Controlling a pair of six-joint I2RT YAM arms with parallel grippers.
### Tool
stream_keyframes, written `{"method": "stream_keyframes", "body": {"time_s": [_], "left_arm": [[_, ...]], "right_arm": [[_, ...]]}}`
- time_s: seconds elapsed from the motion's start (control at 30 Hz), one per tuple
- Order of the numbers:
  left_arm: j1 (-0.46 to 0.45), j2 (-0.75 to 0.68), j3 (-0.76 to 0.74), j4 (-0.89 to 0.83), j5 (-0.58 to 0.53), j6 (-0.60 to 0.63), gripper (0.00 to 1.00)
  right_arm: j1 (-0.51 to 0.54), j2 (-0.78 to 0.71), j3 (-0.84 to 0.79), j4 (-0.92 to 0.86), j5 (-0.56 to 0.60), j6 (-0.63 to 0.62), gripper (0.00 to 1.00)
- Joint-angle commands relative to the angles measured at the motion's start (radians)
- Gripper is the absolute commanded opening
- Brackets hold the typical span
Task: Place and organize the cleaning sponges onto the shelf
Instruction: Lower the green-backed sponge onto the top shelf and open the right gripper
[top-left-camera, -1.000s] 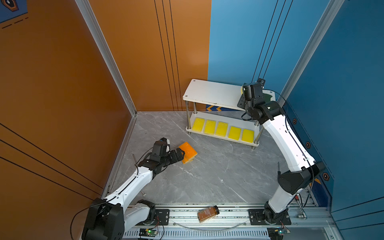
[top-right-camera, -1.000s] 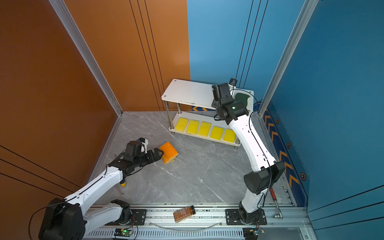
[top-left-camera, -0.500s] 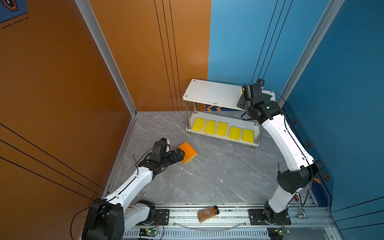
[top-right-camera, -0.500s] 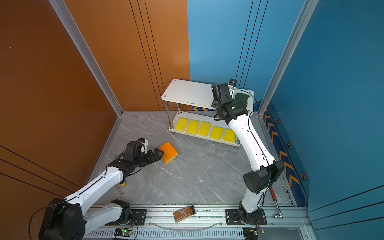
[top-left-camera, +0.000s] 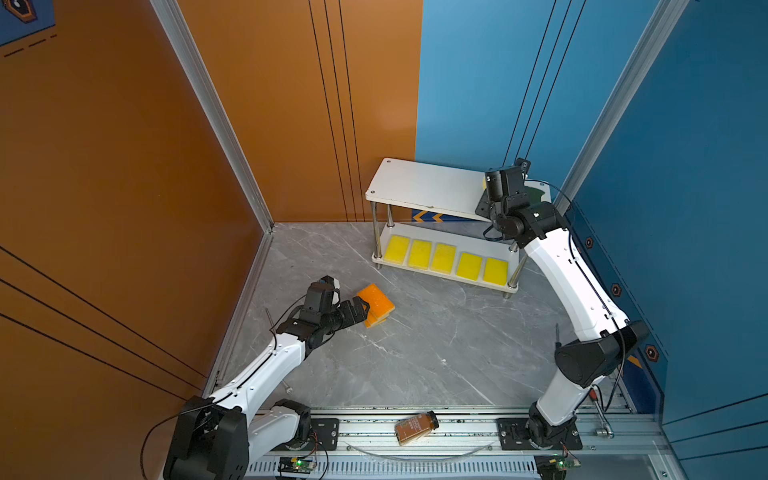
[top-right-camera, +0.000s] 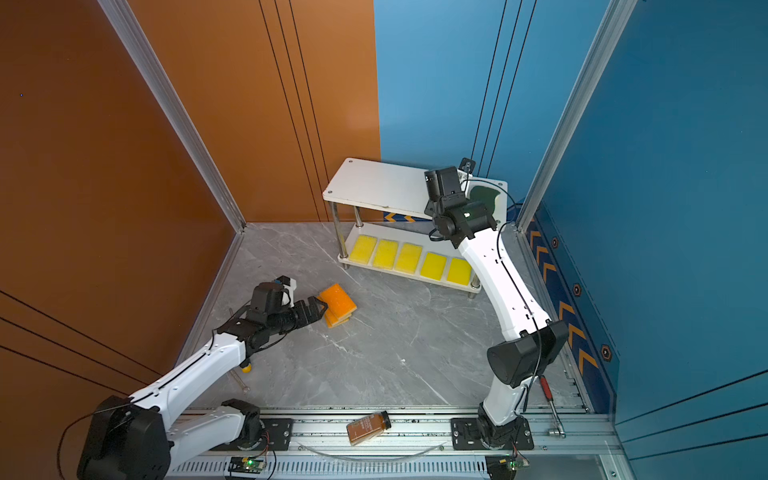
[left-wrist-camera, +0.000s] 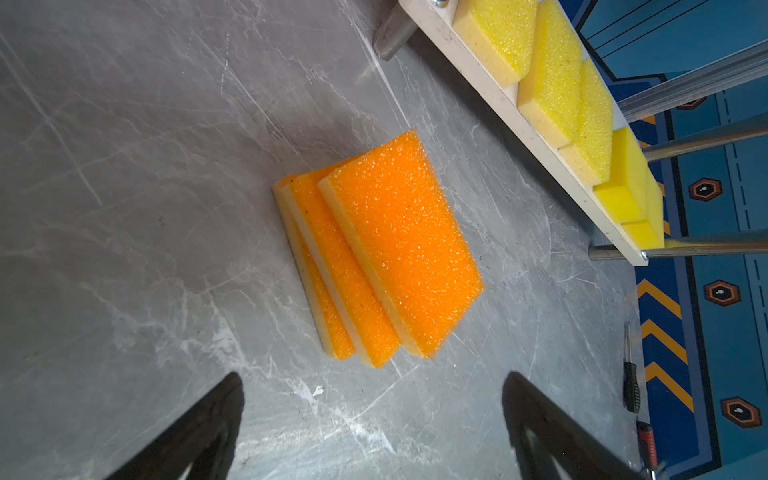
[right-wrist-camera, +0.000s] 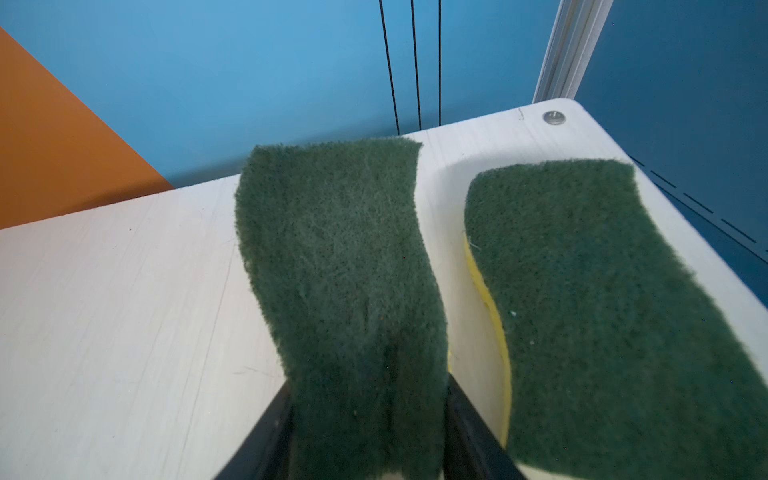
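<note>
In the right wrist view the lower edge cuts off the right gripper (right-wrist-camera: 368, 395) below its fingertips, along with the near end of the gripped sponge (right-wrist-camera: 340, 257). The other green sponge (right-wrist-camera: 602, 311) runs off the lower right corner. In both top views the right arm (top-left-camera: 557, 266) covers that gripper and nearly all of the gripped sponge, but only part of the other green one.

In the left wrist view we see only the fingertips of the left gripper (left-wrist-camera: 372, 378); the bottom edge cuts off the rest. The top sponge (left-wrist-camera: 399, 241) hides most of the two orange ones (left-wrist-camera: 345, 266) beneath it. The last yellow sponge (left-wrist-camera: 644, 232) sits mostly behind its neighbour (left-wrist-camera: 623, 183). We cannot read the label on the bottle (top-left-camera: 415, 427).
</note>
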Motion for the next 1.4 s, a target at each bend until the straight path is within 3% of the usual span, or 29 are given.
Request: {"method": "stream_keyframes", "body": {"time_s": [0.0, 1.37], "left_arm": [[0.009, -0.013, -0.013, -0.004, 0.008, -0.006, 0.98], [0.009, -0.008, -0.016, -0.032, 0.01, -0.004, 0.98]], "right_arm": [[-0.005, 0.003, -0.014, -0.019, 0.016, -0.018, 0.49], [-0.002, -0.01, -0.02, 0.019, 0.01, -0.052, 0.7]]}}
